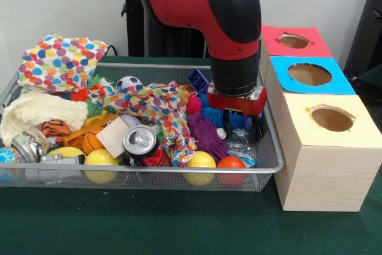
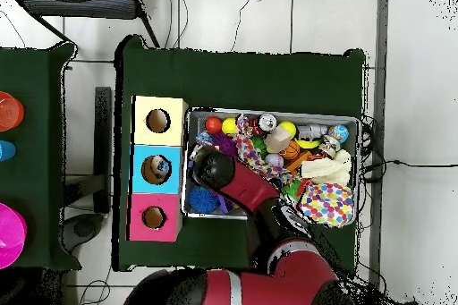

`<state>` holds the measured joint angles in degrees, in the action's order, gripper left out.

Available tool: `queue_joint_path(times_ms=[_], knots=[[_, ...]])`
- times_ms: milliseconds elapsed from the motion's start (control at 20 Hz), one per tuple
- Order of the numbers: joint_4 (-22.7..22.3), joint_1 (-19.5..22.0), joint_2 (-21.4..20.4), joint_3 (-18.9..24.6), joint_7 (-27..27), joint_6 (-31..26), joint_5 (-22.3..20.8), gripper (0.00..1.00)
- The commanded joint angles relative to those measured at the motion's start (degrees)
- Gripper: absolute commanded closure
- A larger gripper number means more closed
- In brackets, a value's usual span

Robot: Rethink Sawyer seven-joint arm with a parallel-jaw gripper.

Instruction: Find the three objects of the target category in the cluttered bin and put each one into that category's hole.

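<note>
The arm comes down into the right end of the bin (image 1: 179, 65), with the gripper (image 1: 243, 125) pushed in among the toys there. It sits just inside the right-hand rim, so there's hardly any slack between it and the mesh wall on that side. I can tell it's open, because the black parts at the bottom are apart, set between a blue spiky ball (image 1: 212, 115) and a clear plastic bottle (image 1: 242, 146).

The bin is packed almost rim to rim (some bare mesh shows in the front right corner). Along the front edge sit a yellow ball (image 1: 201, 160), an orange ball (image 1: 230, 163) and a drink can (image 1: 140, 141) standing tilted, top facing up. A polka-dot cloth (image 1: 59, 61) spills over the far left corner.

The three boxes stand just beside the bin's right end, in a row. The hole (image 1: 293, 41) in the red top is the farthest from the front, behind the blue-topped box (image 1: 310, 74) and the yellow-topped box (image 1: 330, 119). The green table (image 1: 179, 225) in front is open.

I can't read any writing, not even on the can.
</note>
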<state>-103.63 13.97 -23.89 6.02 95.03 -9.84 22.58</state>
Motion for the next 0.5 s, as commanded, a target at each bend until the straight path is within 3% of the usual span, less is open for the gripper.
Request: queue_joint_path(times_ms=[50,300,500], knots=[[0.72,0.53,3.23,5.28,12.14,-5.01,3.17,0.00],[-2.19,6.17,5.95,13.55,13.27,6.39,1.04,0.00],[-2.93,9.02,8.12,17.49,14.65,13.74,-2.57,0.00]])
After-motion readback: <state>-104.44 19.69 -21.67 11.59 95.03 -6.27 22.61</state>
